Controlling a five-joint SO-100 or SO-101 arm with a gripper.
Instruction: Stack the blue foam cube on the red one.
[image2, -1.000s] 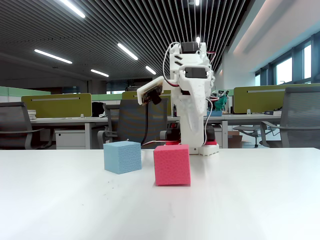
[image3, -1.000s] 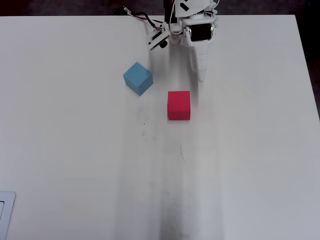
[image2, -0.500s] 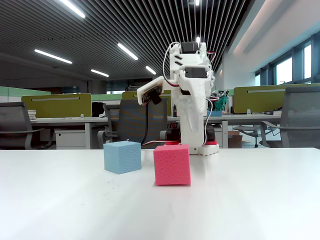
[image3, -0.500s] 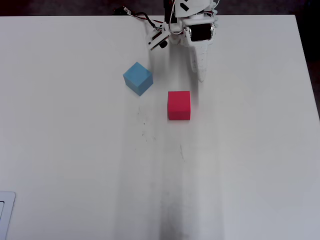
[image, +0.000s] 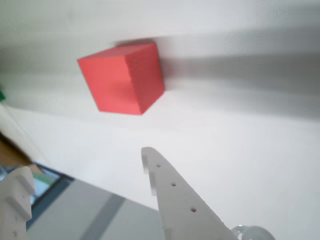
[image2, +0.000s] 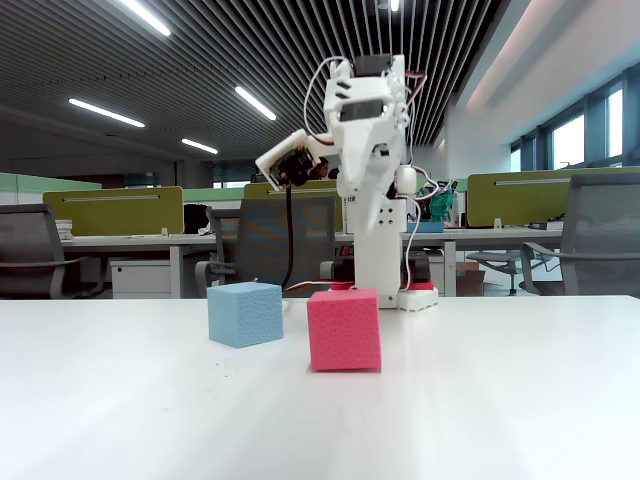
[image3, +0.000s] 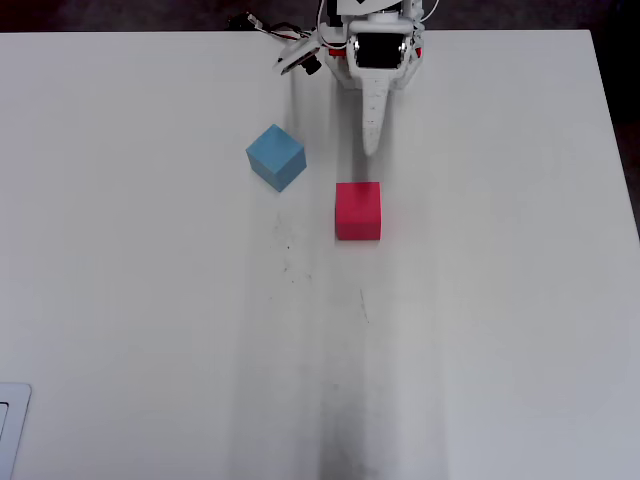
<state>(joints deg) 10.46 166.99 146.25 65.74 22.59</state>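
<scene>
Gripper (image: 87, 172) is empty, jaws spread apart in the wrist view: one finger (image: 175, 195) runs up from the bottom edge, the other tip just shows at lower left. In the overhead view it hangs near the arm base at the table's (image3: 480, 300) far edge, pointing toward the cubes and touching neither. The red one (image3: 358, 210) sits just ahead of the fingertip; the blue foam cube (image3: 276, 157) is off to its left in that view, rotated diamond-wise, near but clear of the red. Nothing stacked yet, pick not begun. Risks: the gripper is lined up with red, not blue, so a straight descent gets the wrong cube; blue's rotation means jaws may land on corners and twist it; soft foam could squash or slip, and a skewed release could tip off red. Blue is outside the wrist view; the second finger is mostly cropped; the fixed view hides the fingertips behind the arm.
</scene>
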